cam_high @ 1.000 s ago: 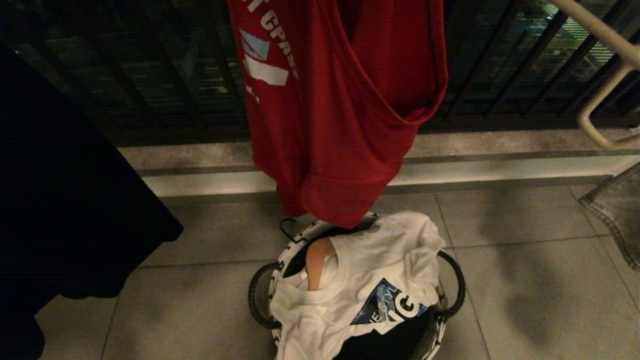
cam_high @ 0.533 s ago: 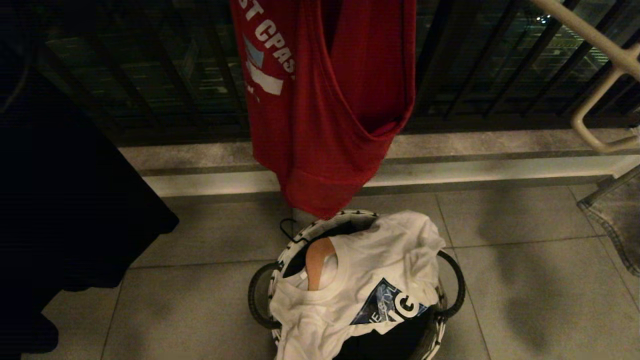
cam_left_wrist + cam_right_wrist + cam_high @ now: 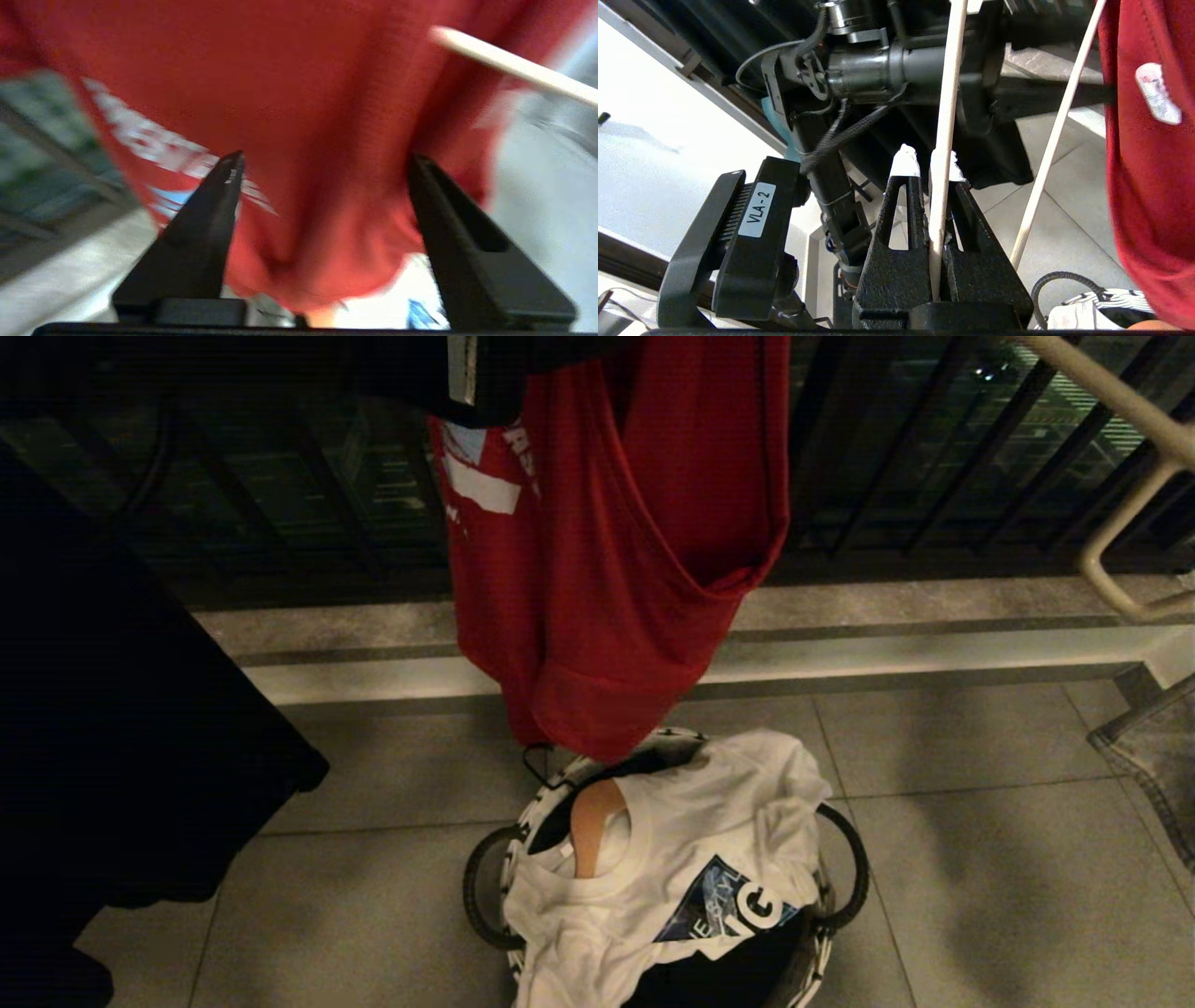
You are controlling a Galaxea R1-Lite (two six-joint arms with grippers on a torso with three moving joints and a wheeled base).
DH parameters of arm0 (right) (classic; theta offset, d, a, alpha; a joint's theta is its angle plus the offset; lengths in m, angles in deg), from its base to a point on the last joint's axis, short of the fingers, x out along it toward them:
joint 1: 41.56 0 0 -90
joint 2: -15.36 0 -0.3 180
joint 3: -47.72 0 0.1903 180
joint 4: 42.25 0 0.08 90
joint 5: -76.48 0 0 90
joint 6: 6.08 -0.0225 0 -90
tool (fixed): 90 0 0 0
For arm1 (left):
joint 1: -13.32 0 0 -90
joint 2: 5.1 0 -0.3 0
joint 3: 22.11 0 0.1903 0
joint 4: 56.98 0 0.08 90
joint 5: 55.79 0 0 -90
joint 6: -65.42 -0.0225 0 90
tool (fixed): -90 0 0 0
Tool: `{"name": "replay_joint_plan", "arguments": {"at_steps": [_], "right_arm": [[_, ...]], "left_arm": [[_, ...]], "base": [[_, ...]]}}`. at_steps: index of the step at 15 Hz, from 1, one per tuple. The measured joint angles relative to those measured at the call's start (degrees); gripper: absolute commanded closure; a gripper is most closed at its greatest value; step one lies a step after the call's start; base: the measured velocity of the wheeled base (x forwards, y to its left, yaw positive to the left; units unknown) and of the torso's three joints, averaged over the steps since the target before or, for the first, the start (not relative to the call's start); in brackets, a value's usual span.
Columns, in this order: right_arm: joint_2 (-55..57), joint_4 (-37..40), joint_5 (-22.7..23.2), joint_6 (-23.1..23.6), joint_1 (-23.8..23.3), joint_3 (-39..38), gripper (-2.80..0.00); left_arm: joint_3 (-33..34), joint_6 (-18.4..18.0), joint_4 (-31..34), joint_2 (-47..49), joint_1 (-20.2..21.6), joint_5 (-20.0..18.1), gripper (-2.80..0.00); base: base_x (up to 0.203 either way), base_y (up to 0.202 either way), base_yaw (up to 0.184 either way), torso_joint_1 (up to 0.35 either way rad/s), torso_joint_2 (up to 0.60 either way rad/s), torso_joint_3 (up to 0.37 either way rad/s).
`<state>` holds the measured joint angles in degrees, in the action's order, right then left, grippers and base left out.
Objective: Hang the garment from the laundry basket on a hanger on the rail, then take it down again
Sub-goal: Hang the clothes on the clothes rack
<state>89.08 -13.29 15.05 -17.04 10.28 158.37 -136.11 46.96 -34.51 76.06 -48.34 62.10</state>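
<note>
The red garment (image 3: pixel 616 551) hangs from above the head view, its hem just over the far rim of the laundry basket (image 3: pixel 537 812). In the left wrist view my left gripper (image 3: pixel 324 161) is open, its two black fingers wide apart, with the garment (image 3: pixel 303 93) just beyond them and nothing gripped. A dark part of my left arm (image 3: pixel 485 378) covers the lettering at the head view's top edge. My right gripper (image 3: pixel 927 156) is shut on a thin cream rod (image 3: pixel 945 93). The garment (image 3: pixel 1148 186) hangs beside it.
The basket holds a white T-shirt (image 3: pixel 709 840) on a tan wooden hanger (image 3: pixel 590 826). A black garment (image 3: pixel 112 709) hangs at the left. Dark balcony railing (image 3: pixel 896 476) runs behind, and a cream rack tube (image 3: pixel 1120 485) and denim cloth (image 3: pixel 1158 747) stand at the right.
A dark part of my left arm has come into the head view's top edge, in front of the garment's lettering. The garment has swayed a little; the basket has stayed put.
</note>
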Motion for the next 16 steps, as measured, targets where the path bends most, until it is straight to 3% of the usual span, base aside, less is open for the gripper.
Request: {"name": "replay_joint_plan", "arguments": {"at_steps": [3,10,15,16], "right_arm": [[-0.08,0.0,0.0,0.0,0.0,0.0,0.0],[-0.1,0.05,0.04,0.02,0.07,0.0,0.0],[-0.13,0.02,0.05,0.02,0.07,0.01,0.0],[-0.15,0.01,0.05,0.02,0.07,0.06,0.0]], "left_arm": [[0.98,-3.42,-4.08,0.2,1.85,0.78,-2.8],[2.82,-7.28,-9.91,0.4,5.57,0.89,-2.8],[4.47,-7.97,-13.79,1.34,5.74,0.77,-2.8],[4.5,-8.04,-13.79,1.39,5.74,0.83,0.0]], "base": [[0.0,0.0,0.0,0.0,0.0,0.0],[0.0,0.0,0.0,0.0,0.0,0.0],[0.0,0.0,0.0,0.0,0.0,0.0],[0.0,0.0,0.0,0.0,0.0,0.0]]}}
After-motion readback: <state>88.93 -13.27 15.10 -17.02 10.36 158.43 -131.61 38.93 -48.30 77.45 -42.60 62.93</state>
